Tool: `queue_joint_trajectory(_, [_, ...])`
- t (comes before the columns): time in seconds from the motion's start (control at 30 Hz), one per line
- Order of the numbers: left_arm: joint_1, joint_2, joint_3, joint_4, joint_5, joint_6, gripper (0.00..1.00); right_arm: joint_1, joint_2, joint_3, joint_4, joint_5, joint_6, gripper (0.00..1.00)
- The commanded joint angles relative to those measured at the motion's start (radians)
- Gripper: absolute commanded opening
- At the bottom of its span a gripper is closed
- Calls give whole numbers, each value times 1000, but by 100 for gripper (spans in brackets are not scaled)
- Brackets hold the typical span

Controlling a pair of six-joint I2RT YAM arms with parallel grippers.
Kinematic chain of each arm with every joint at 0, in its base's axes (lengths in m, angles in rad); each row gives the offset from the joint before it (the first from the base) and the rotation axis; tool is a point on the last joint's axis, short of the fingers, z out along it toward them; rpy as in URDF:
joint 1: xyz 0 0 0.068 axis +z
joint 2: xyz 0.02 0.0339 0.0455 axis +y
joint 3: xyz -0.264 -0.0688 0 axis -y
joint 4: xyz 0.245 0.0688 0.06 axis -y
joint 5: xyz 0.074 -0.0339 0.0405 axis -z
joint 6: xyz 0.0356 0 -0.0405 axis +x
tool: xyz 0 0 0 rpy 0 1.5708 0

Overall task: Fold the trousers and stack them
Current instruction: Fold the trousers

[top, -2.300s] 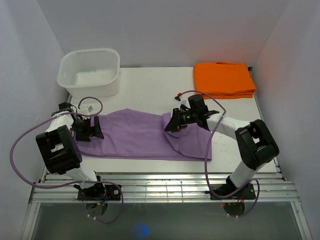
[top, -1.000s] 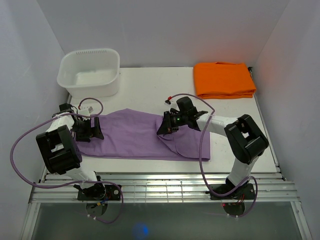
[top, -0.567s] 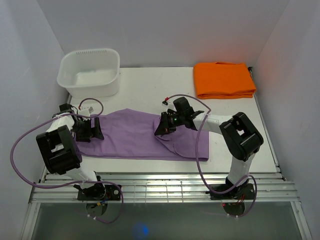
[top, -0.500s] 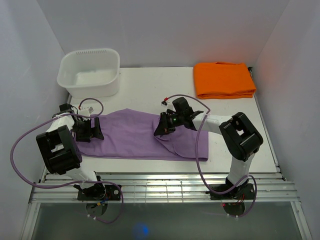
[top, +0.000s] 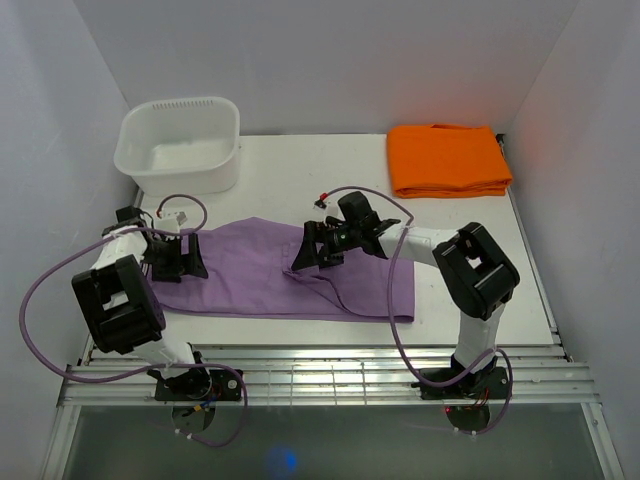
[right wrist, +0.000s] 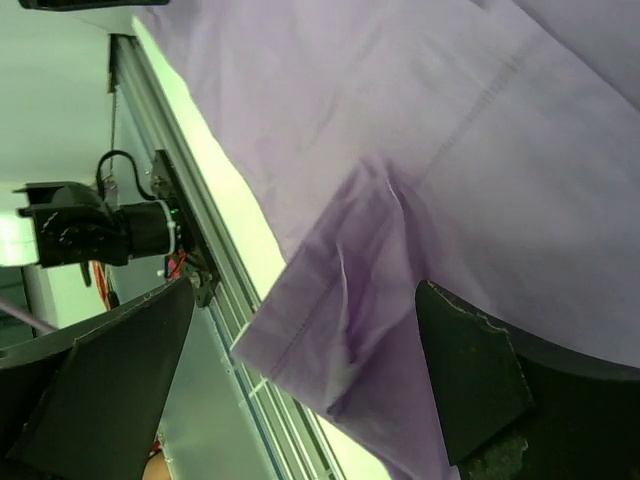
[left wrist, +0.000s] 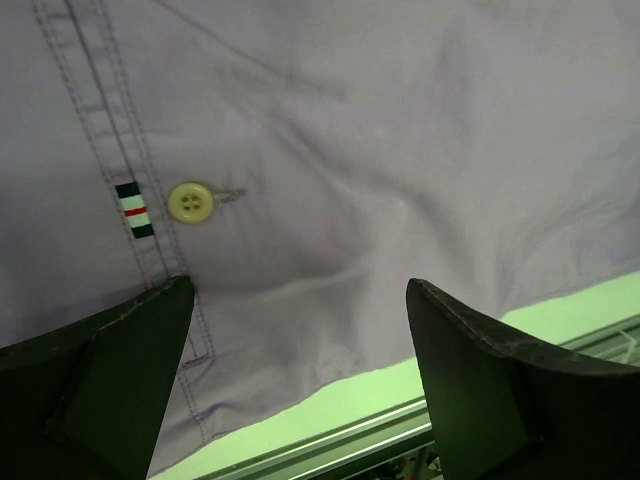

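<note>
I am watching the trousers [top: 240, 272] lying flat across the near half of the worktop [top: 300, 170], with the right leg end doubled back so that its hem [right wrist: 320, 330] is sitting near the middle. The right jaws are hanging wide open just over that hem and gripping nothing. The left jaws are gaping just as wide above the waistband, by the button [left wrist: 190, 200], and are also empty. The hem is puckering, and I judge it could be catching a finger when that arm lifts away, dragging the fold open. A grasp taking only one layer could also be skewing the cloth and leaving a crooked fold.
</note>
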Motion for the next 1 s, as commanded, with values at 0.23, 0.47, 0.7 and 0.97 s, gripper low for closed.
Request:
queue_joint_trajectory(0.23, [-24,-218,207,-170,465,127,98,-81,-201,108,-117,-265,-261,86])
queue_joint_trajectory(0.47, [-283,-220,121,-101,473,-116,88,-459,-379,-19,-495,-167,-548,77])
queue_joint_trajectory(0.7, [-525,-191,-52,201,375,-407,79,-784,-399,-51,-816,-46,-823,78])
queue_joint_trajectory(0.97, [-625,-10,-26,281,291,-479,79,-862,-321,-132,-852,-3,-867,81])
